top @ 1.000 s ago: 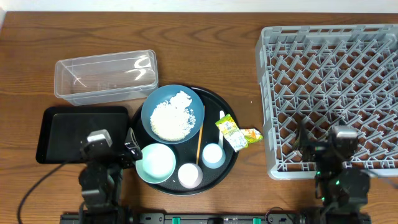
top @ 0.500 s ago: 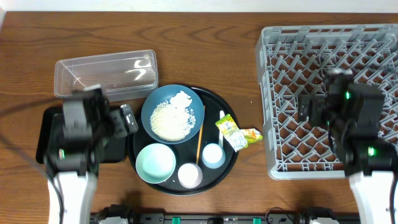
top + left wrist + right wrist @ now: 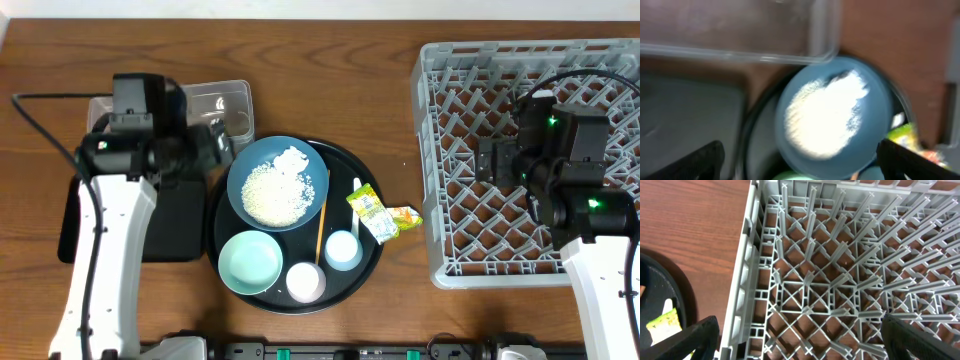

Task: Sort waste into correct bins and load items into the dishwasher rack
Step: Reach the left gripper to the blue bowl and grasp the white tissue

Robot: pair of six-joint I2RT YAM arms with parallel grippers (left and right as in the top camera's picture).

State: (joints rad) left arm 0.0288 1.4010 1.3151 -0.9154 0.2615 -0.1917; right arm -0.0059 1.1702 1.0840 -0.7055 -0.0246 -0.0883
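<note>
The dark-blue bowl (image 3: 277,183) holds a heap of white rice (image 3: 275,192) on the round black tray (image 3: 371,258). The mint bowl (image 3: 250,262), pink cup (image 3: 305,282), light-blue cup (image 3: 343,249), wooden stick (image 3: 322,228) and white utensil (image 3: 356,185) share that tray. The snack wrapper (image 3: 378,214) lies on its right rim. My left gripper (image 3: 218,146) is open and empty, left of and above the blue bowl (image 3: 830,115), over a corner of the clear tub (image 3: 228,100). My right gripper (image 3: 487,161) is open and empty over the grey rack (image 3: 530,120).
The shallow black rectangular tray (image 3: 182,228) lies left of the round tray, partly under my left arm. The left wrist view is blurred and shows the tub (image 3: 740,25) and wrapper (image 3: 902,135). The right wrist view shows rack pegs (image 3: 840,270) and the wrapper's edge (image 3: 662,325).
Both arms have swung away from the table's front edge. The left now hangs over the tub and black tray, the right over the rack. No object has moved.
</note>
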